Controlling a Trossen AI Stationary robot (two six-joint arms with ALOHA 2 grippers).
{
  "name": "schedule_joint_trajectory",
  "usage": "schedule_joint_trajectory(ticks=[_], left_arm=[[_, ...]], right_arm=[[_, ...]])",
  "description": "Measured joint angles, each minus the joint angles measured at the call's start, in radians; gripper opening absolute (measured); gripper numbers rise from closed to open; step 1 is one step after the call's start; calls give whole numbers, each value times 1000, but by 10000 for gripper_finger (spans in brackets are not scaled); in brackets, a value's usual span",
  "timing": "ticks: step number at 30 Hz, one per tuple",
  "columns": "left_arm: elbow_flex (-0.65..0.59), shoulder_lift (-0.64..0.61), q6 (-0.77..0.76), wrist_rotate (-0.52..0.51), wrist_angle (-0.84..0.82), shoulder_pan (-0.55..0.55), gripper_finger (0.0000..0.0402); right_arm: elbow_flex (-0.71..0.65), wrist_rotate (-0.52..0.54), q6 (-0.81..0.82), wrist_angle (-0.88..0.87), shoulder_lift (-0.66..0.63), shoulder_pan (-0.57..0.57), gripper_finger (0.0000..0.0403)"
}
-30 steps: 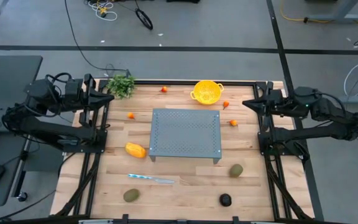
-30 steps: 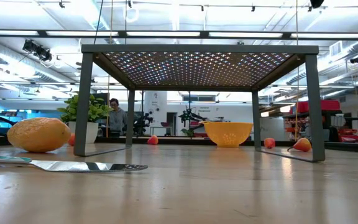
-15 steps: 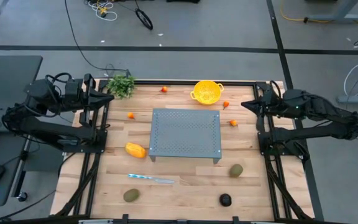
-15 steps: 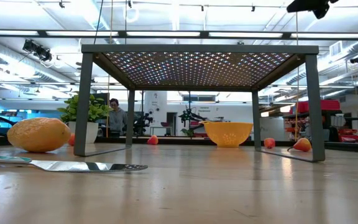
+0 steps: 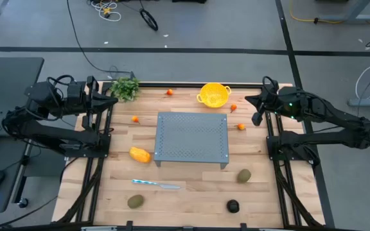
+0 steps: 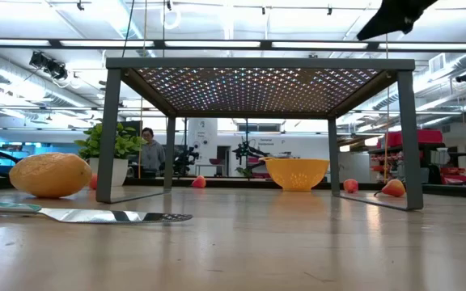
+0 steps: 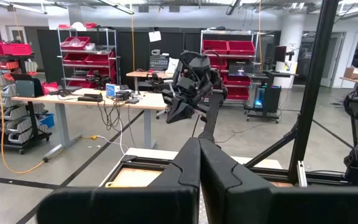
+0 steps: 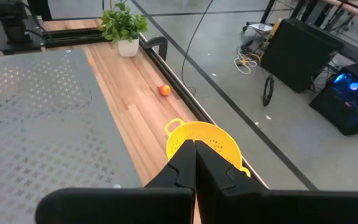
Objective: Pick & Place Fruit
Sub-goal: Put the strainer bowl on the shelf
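Note:
The fruit lies spread on the wooden table: small orange-red balls, a yellow-orange oblong, two brownish-green ovals and a small black round one. My right gripper hangs shut above the table's far right part and slants down toward the yellow colander. It shows at the top of the low view. My left gripper waits shut, high over the table's left edge. Neither holds anything.
A grey perforated stand on legs fills the table's middle. A silvery knife lies near the front left. A potted green plant stands at the far left corner. Black frame rails run along both sides.
My right gripper has swung from the right edge toward the far edge and the yellow colander, tipping from about level to slanting down. It has come into the top of the low view. Its fingers have stayed shut. No fruit has moved.

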Motion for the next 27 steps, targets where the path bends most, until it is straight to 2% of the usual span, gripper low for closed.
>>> schedule_joint_trajectory(ticks=[6, 16, 21, 27], left_arm=[[0, 0, 10, 0, 0, 0, 3], [0, 0, 15, 1, 0, 0, 3], [0, 0, 15, 2, 0, 0, 4], [0, 0, 15, 7, -2, 0, 4]], right_arm=[[0, -66, -3, 36, 55, -115, 1], [0, -274, -15, 54, 160, -303, 1], [0, -324, 17, 53, 221, -370, 1], [0, -328, 17, 52, 294, -421, 1]])
